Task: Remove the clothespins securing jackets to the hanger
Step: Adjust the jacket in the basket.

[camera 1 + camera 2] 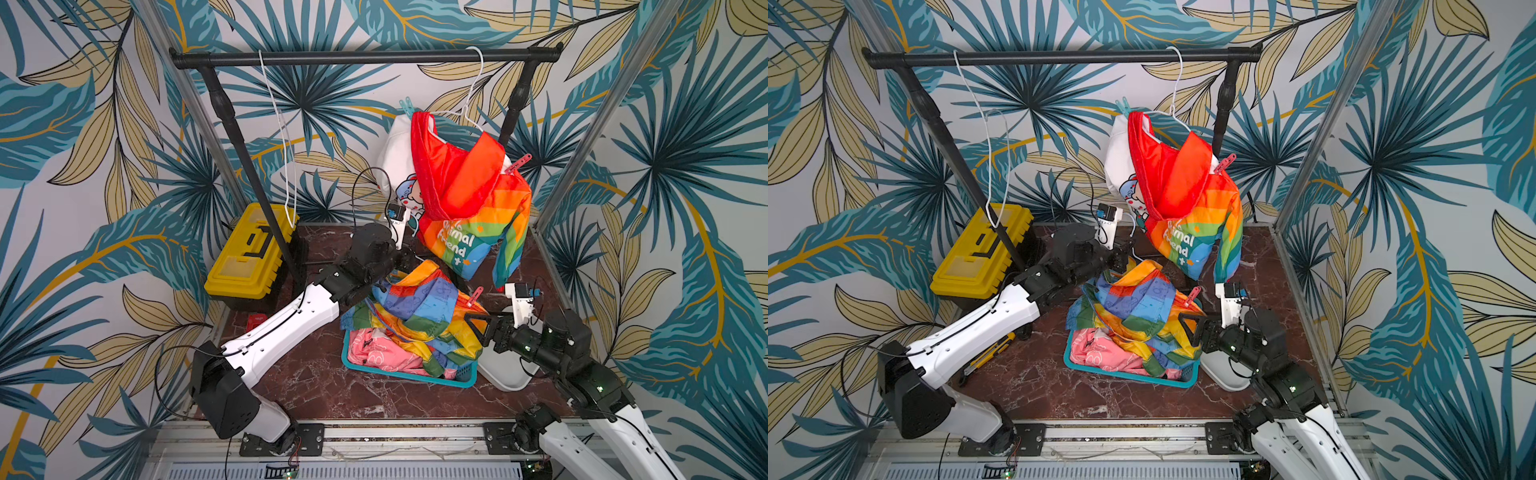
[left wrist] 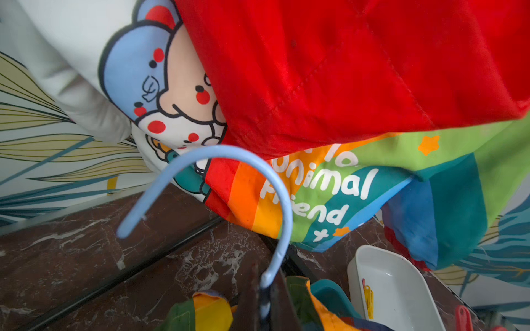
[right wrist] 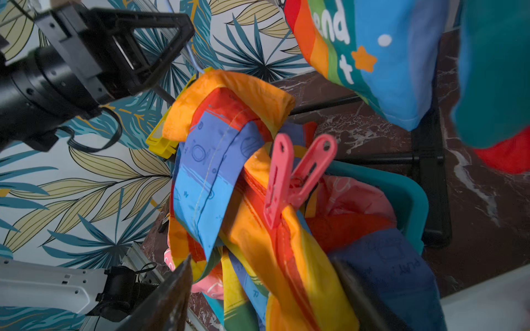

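Right wrist view is showing you the right gripper (image 3: 261,259) standing wide, holding nothing, its jaws lining up on the pink clothespin (image 3: 289,177), which is biting the rainbow-striped jacket (image 3: 218,172) just ahead of them. Your left gripper (image 2: 266,270) is clenching the neck of the blue hanger (image 2: 229,150) that this jacket seems to be riding on, propping it above the teal basket (image 1: 415,379). In a top view that peg is sitting at three o'clock on the heap, and the pink jacket (image 1: 374,349) is lying beneath, already loose by the look of it. A yellow clothespin (image 2: 368,298) is resting in the white tray (image 2: 407,280). An empty white hanger (image 1: 282,137) is dangling from the rail (image 1: 365,58). At twelve o'clock from the basket the red-hooded jacket (image 1: 457,187) is hanging pinned, with a teal clothespin (image 1: 407,106) at its eleven o'clock and a pink clothespin (image 1: 519,162) at its three. I'm judging you roughly halfway: three pegs are showing in place, this pink one first.
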Tool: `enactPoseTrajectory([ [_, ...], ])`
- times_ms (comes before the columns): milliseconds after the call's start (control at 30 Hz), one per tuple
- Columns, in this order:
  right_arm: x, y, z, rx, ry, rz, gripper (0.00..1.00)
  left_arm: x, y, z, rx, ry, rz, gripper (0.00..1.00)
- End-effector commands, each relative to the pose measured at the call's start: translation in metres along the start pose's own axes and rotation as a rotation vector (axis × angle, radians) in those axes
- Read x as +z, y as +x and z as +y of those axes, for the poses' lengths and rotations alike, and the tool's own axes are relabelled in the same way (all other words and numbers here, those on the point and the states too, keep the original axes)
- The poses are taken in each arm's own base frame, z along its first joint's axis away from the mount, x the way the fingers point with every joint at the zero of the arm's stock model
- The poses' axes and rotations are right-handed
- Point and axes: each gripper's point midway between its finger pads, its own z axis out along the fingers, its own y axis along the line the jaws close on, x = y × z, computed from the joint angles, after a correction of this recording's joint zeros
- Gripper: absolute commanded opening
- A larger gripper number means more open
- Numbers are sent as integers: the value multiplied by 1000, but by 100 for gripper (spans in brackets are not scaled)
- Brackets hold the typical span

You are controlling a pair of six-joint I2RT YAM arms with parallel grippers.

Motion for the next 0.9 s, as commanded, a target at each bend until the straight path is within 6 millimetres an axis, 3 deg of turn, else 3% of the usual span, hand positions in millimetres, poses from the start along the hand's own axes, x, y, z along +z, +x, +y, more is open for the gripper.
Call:
enactPoseTrajectory([
  [0, -12, -6, -8, 43, 91, 4, 82, -16, -17, 13, 31, -111, -125, 0],
  [100, -6, -1, -12, 93, 122, 62, 84, -25, -10, 16, 28, -137, -150, 0],
  [233, -5, 3, -17, 165, 138, 81, 72, -33, 5, 21, 33, -178, -173, 0],
  [300, -4, 3, -10, 180, 105, 102, 57, -33, 9, 26, 30, -199, -172, 0],
  [367, -4, 12, -18, 185, 158, 150, 40, -35, 7, 32, 24, -231, -196, 0],
  [467, 3, 33, -25, 197, 165, 229, 26, -35, 2, 34, 22, -246, -231, 0],
  [700, 24, 57, -32, 250, 133, 292, 27, -27, -8, 28, 21, -226, -255, 0],
  [867, 57, 61, -41, 282, 119, 300, 27, -25, 5, 25, 4, -197, -236, 0],
])
